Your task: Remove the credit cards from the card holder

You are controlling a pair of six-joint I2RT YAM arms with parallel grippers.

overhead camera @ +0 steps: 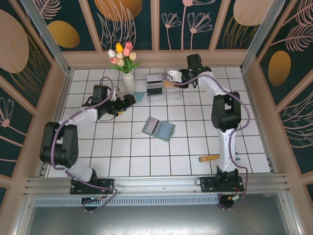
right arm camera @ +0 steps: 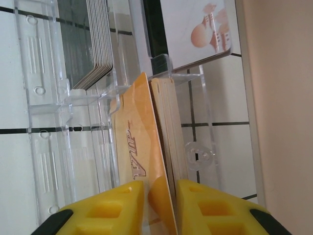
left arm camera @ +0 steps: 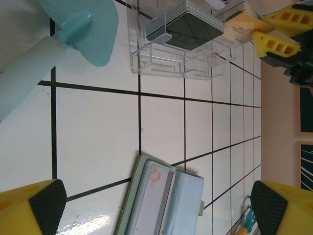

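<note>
The card holder [overhead camera: 159, 129] lies open and flat on the tiles [overhead camera: 195, 147] in the middle of the table, well apart from both grippers. In the left wrist view a whitish card [left arm camera: 155, 188] sits tucked in one of its slots.

The left gripper [overhead camera: 126, 103] hovers to the left and farther back, near the vase [overhead camera: 128, 81], its fingers spread wide and empty. The right gripper [right arm camera: 160, 188] is at the far clear box [right arm camera: 44, 122]. Its jaws stand close on either side of an orange card [right arm camera: 139, 142], which is upright in a compartment beside a stack of cards [right arm camera: 164, 117]. The pads are not pressing the card.

The cards look light, thin, stiff and slick, so a pinch belongs on an exposed edge, flat faces between the pads. The holder looks soft and light, and will likely slide or fold unless the other gripper pins it.
</note>
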